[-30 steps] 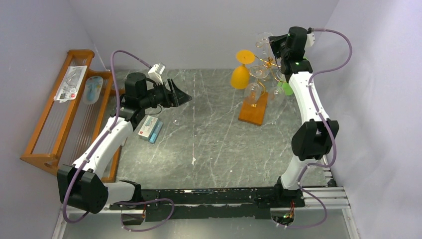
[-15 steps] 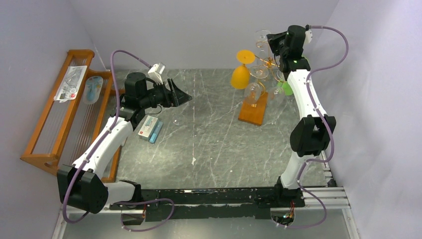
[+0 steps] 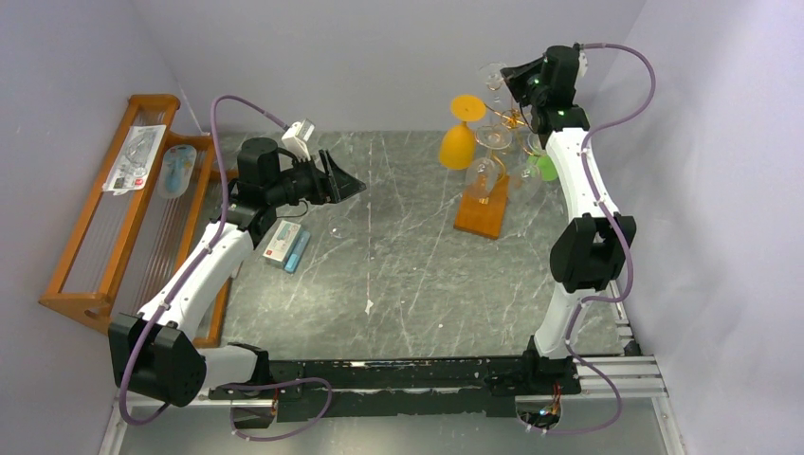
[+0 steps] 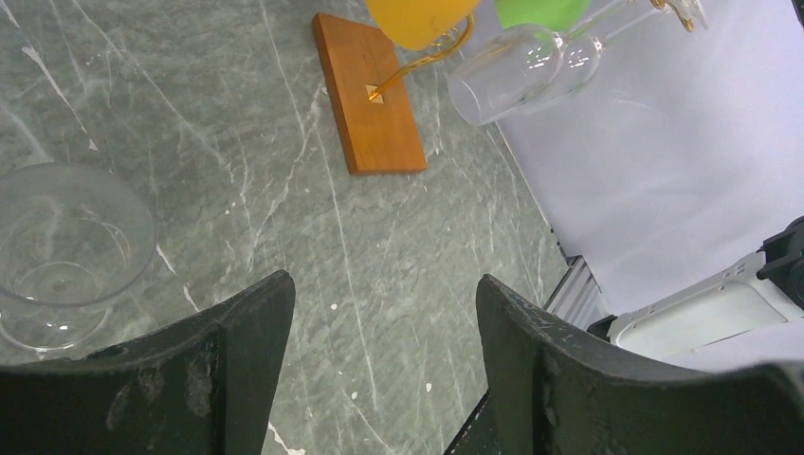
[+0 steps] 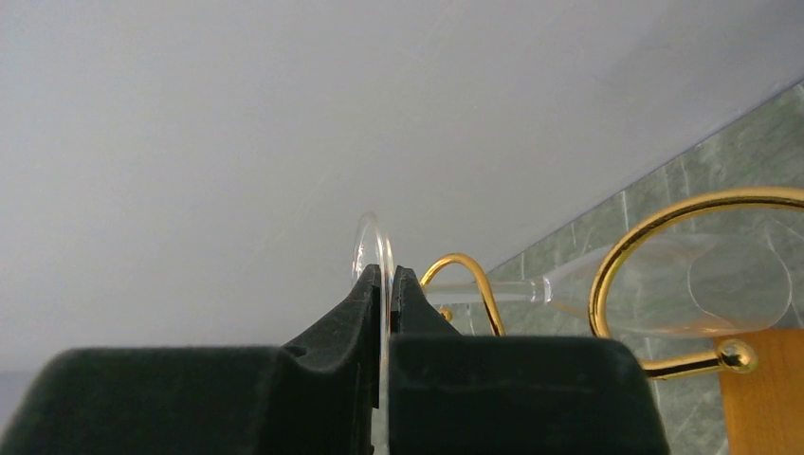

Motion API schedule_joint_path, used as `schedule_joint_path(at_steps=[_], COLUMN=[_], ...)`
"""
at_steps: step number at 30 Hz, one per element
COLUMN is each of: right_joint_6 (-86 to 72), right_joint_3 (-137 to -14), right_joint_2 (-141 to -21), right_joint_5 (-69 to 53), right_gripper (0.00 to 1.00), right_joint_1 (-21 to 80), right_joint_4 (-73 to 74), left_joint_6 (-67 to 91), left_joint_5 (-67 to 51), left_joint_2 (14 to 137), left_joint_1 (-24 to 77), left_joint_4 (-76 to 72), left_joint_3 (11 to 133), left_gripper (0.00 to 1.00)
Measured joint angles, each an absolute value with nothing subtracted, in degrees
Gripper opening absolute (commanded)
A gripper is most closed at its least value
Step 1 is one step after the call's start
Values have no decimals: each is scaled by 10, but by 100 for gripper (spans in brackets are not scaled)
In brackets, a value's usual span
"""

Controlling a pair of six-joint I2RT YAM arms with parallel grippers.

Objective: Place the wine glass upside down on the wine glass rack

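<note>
The wine glass rack is glossy gold wire (base of smooth orange-brown wood), the wine glass clear glass.

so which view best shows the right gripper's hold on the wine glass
Right wrist: the right gripper is shut on the wine glass by its edge-on foot, stem and bowl at the gold loops of the wine glass rack. Top external shows it small and far. Left wrist shows the rack, not this grip.

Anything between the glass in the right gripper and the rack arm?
Nothing visible. The right gripper pinches the foot of the glass. The stem runs under a small gold curl of the rack, with the bowl behind the larger loop. The orange glass hangs apart from it.
</note>
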State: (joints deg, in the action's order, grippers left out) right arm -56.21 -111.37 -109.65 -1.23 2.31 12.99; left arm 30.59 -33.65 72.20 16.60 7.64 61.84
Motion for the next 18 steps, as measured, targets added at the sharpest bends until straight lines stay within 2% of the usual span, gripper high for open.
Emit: schedule_joint_path(at_steps=[9,18], right_joint_6=[-540,-517], right_joint_3=[-1125,-1150], right_joint_2=[-1096,-1096], right_joint_5=[-20,-15], right_gripper=[0,11], right_joint_1=[23,23], right_joint_4=[163,202], left_joint_6=[306,302], left_joint_5=[-336,-332], left_joint_2=[722,722], left_joint_1=[166,166], left_joint_4=[76,85], left_joint_3=[618,618], left_gripper=[74,73])
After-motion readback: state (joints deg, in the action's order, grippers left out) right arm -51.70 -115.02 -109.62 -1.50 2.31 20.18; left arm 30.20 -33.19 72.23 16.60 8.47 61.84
